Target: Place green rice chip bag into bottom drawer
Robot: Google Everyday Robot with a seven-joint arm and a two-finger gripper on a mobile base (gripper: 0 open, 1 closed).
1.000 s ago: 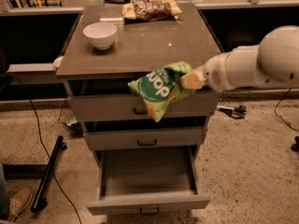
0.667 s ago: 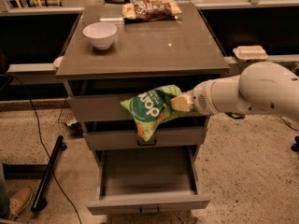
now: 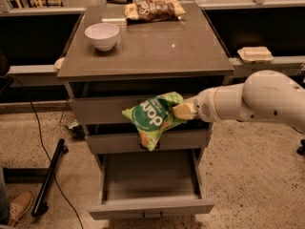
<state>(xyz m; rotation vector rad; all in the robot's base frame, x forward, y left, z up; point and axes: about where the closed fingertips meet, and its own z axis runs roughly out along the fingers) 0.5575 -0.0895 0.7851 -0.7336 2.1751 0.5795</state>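
And the arm has dropped. A second ago the bag (image 3: 153,116) was up at the table (image 3: 190,56) edge; it has since come down and a touch leftward, and the last stretch was only a small settle. The gripper (image 3: 184,111) sits at the bag's right edge, jaws pinching that edge, with the white arm reaching in from the right.

The bag hangs in the air in front of the two upper drawers (image 3: 105,109), covering the handle of the middle one. It is above the drawer (image 3: 150,178), which stands pulled out with its floor bare. It is not in yet, so I'd say the carry is mostly done, with the final lowering and the let-go to come.

On orientation, the printed face is turned to the camera and the lettering reads upside down. The long axis runs on a slant, from the pinched upper-right end down to a lower-left corner. That free corner points down at the back of the drawer, so it looks likely to go in first.
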